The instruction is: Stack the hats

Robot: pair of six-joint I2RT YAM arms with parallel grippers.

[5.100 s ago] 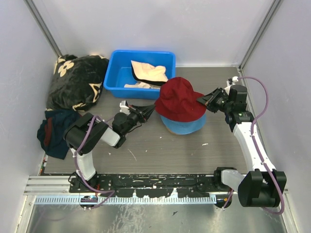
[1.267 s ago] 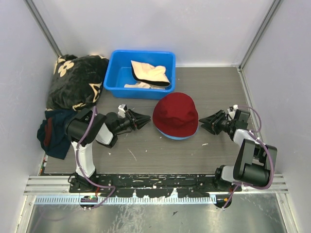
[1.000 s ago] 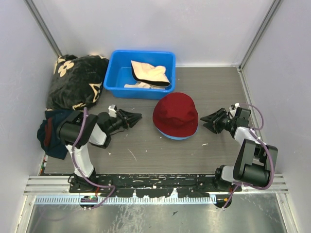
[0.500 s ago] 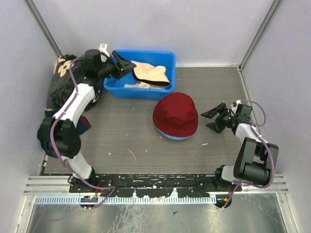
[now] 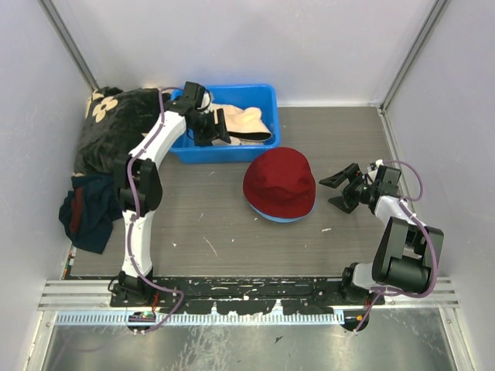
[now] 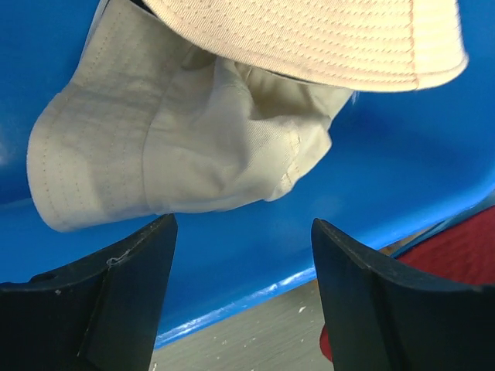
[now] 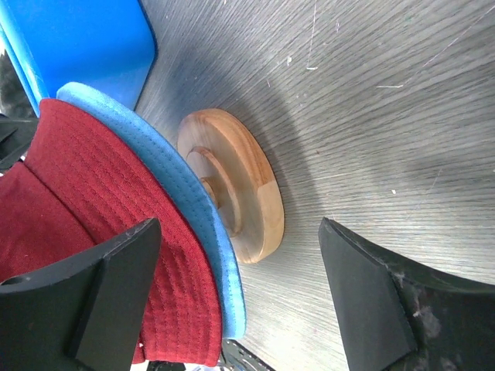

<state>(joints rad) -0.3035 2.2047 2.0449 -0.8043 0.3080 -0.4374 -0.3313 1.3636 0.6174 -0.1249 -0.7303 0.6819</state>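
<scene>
Left arm (image 5: 151, 151) stretched to the upper left of the overhead view, left gripper (image 5: 212, 128) jaws apart, right arm (image 5: 399, 215) folded at right, right gripper (image 5: 335, 191) jaws wide, pointing left.

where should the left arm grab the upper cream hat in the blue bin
Pinch the stitched brim of the upper cream hat at its free edge. That flat brim overhangs the crumpled lower cream hat, so the edge looks reachable alone. Come from the blue bin's left side, where the open left gripper faces it.

Overhead camera looks down; both close wrist views share the red hat (image 5: 280, 182).
</scene>
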